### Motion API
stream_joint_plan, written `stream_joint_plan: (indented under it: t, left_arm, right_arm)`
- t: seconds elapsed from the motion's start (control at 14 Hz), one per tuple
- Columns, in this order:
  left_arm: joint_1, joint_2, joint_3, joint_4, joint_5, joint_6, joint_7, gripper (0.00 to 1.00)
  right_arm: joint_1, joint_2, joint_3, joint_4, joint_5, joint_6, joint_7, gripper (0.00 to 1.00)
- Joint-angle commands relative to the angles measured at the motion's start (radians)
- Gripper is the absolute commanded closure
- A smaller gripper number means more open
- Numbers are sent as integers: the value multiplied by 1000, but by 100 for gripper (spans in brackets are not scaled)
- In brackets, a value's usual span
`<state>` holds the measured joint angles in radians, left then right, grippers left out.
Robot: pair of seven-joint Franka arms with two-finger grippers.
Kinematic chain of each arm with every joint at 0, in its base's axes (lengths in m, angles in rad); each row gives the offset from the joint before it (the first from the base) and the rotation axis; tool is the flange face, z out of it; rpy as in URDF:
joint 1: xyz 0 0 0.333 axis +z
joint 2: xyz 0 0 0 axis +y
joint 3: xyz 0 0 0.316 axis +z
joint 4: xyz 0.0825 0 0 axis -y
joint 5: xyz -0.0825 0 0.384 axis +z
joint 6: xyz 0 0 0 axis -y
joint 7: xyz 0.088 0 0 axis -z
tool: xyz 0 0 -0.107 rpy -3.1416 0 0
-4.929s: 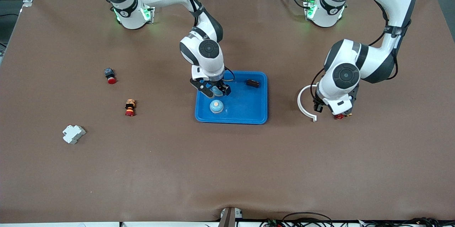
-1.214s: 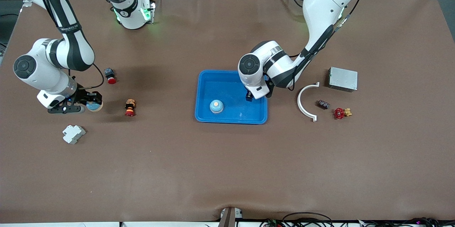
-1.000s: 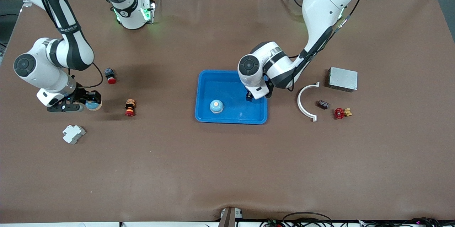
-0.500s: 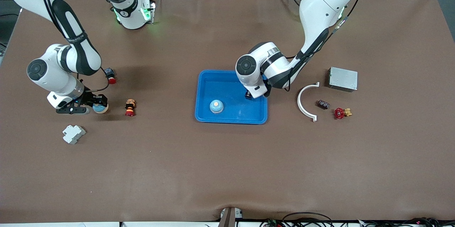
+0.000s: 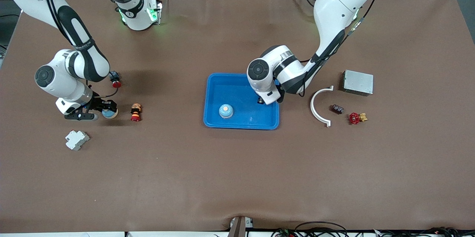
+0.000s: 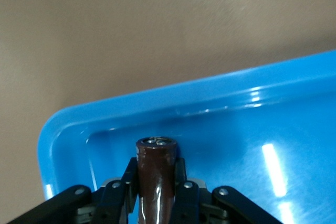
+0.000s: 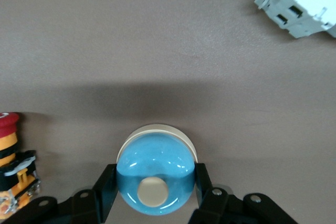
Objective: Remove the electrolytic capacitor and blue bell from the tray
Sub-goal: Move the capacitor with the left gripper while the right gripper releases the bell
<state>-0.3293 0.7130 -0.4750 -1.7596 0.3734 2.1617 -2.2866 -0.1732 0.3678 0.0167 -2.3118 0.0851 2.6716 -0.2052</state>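
My left gripper [image 5: 261,100] is over the blue tray [image 5: 241,124], at the tray's end toward the left arm. In the left wrist view it [image 6: 156,184] is shut on a brown capacitor [image 6: 156,174] above the tray's inside corner [image 6: 68,129]. A blue bell [image 5: 226,111] sits in the tray. My right gripper [image 5: 107,113] is shut on a second blue bell [image 5: 110,113], low over the table beside an orange-and-red button [image 5: 136,112]. The right wrist view shows this bell [image 7: 155,174] between the fingers of that gripper [image 7: 155,182]. Another capacitor [image 5: 337,109] lies on the table.
A red button on a dark base [image 5: 115,79] and a white block [image 5: 77,140] lie near the right gripper. A white curved piece [image 5: 318,107], a grey metal box [image 5: 357,82] and a red valve [image 5: 355,118] lie toward the left arm's end.
Over the last second the right gripper has carried its bell toward the orange-and-red button. The left gripper has stayed over the tray with the capacitor, shifting only slightly.
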Motion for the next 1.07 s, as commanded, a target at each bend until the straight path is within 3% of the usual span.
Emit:
stream_joint_plan:
  t: [0.0, 0.07, 0.43, 0.57, 0.86, 1.0]
  left_arm:
    - [13, -49, 6, 8, 58, -14, -24, 100]
    - [31, -76, 6, 9, 59, -14, -13, 100]
    - [117, -167, 4, 98, 61, -114, 94, 100]
    - [177, -204, -2, 108, 50, -137, 212, 100]
    - [283, -234, -4, 103, 47, -220, 473, 100]
    - [335, -242, -4, 98, 47, -235, 573, 100]
  right_arm:
    - [-12, 25, 11, 20, 28, 11, -10, 56]
    - [-15, 26, 11, 20, 28, 11, -13, 1]
    - [-9, 19, 9, 31, 28, -1, -17, 0]
    - [-9, -4, 9, 75, 25, -65, -19, 0]
    - [-9, -29, 6, 384, 16, -561, -11, 0]
    - [6, -29, 6, 518, 12, -698, 7, 0]
